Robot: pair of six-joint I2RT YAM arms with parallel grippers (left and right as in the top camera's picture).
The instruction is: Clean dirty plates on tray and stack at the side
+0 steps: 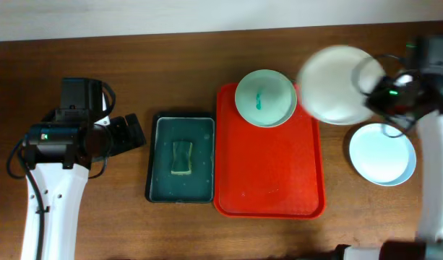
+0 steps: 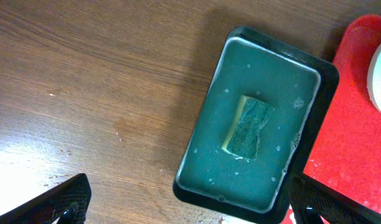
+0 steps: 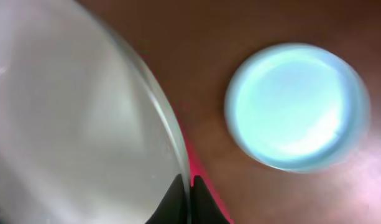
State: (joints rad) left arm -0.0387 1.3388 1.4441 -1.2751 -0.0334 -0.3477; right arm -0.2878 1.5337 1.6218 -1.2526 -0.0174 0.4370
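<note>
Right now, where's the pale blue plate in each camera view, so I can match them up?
Overhead: the pale blue plate sits lower right, off to the right of the red tray.
Left wrist: not in it.
Right wrist: upper right, beside the white plate held by the right gripper.
Shared landmark: the white plate links overhead and right wrist; the red tray links overhead and left wrist.

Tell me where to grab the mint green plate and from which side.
Pinch the mint green plate at its right-hand rim, coming in low from the right. It lies flat and shallow on the red tray, so likely only the rim offers a hold.
</note>
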